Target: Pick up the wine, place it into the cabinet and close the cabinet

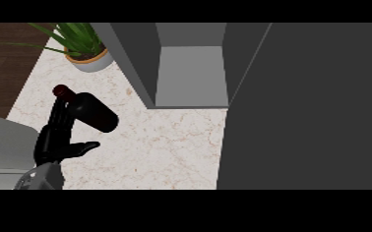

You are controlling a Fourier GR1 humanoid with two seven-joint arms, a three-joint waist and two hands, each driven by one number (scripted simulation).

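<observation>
On marble counter (167, 147), wine (91, 109) stands beside open cabinet (190, 73).

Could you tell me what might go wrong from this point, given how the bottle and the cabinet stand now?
1. The wine bottle stands upright on the counter, and the left robot hand has straight fingers beside it, not curled round it; a nudge might tip it over.
2. The potted plant stands just beyond the bottle's neck and could be bumped.
3. The open cabinet has a big door at the right, which a carrying arm might strike.
</observation>
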